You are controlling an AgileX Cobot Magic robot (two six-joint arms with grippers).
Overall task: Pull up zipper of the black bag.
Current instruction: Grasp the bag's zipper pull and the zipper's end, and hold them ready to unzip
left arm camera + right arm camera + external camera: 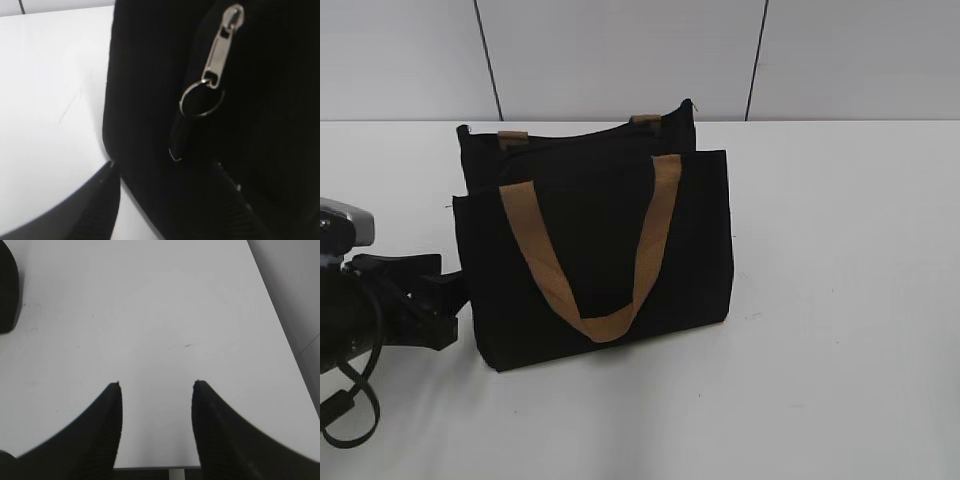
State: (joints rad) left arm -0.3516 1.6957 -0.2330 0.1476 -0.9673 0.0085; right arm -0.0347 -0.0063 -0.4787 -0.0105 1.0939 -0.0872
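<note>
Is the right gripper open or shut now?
Open: the right gripper shows two black fingers apart, only the bare white table between them.

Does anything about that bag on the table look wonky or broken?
Nothing looks damaged. The black bag stands upright on the white table, one tan handle hanging down its front. The silver zipper pull looks intact.

- Even, bright, diffuse light washes the white tabletop [840, 300] in the exterior view; shadows under the black bag [600, 250] are faint and soft.
- The bag's fabric reads near featureless black, detail lost.
- Left wrist view: the silver zipper [222, 47] pull glints, slightly soft; foreground claw fingers [95, 210] blur.
- Right wrist view: tabletop nearly overexposed.
</note>
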